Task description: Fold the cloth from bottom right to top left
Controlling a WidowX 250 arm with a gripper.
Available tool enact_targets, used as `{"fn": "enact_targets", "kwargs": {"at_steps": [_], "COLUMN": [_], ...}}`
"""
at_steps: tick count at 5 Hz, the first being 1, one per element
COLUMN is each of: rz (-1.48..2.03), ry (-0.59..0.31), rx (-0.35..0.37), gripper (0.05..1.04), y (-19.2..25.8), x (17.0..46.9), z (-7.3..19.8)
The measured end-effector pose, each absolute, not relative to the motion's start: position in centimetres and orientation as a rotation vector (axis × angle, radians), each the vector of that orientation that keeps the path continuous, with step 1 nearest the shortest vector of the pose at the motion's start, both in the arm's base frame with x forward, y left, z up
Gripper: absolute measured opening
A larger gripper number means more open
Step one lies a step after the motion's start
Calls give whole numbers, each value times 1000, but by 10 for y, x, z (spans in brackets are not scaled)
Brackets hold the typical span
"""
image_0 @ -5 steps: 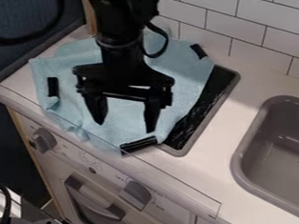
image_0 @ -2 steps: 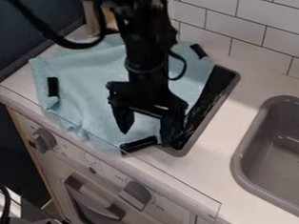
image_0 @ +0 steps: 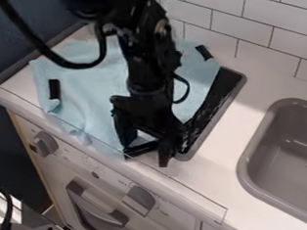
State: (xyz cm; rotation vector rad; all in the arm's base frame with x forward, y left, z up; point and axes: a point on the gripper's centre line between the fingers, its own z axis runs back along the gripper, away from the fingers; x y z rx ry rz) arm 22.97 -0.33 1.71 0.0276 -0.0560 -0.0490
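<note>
- The black pincer [image_0: 144,153] hangs spread over the cloth's lower right corner in the camera view, a black strip [image_0: 140,149] between its two fingers; whether it touches the fabric is hard to make out.
- The pale blue cloth [image_0: 89,86] lies rumpled but largely unfolded across the white surface [image_0: 213,145], its near side wrinkled by the counter's front edge.
- Two more dark strips sit on the cloth, one near its left side [image_0: 54,88], another at its upper right [image_0: 204,52].
- A black panel [image_0: 215,97] with a grey rim emerges from beneath the cloth's right side.
- Farther right, a grey sink [image_0: 246,167] is set into the surface, beside a white tiled wall [image_0: 259,34].
</note>
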Motion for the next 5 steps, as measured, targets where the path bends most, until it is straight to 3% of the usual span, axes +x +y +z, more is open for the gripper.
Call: {"fn": "enact_targets", "kwargs": {"at_steps": [2,5], "rz": [-86,-186], "ry": [-28,-16], "rx": [51,121], "gripper": [973,253], "y": [-2,-11], "x": [235,231], "z": [2,8]}}
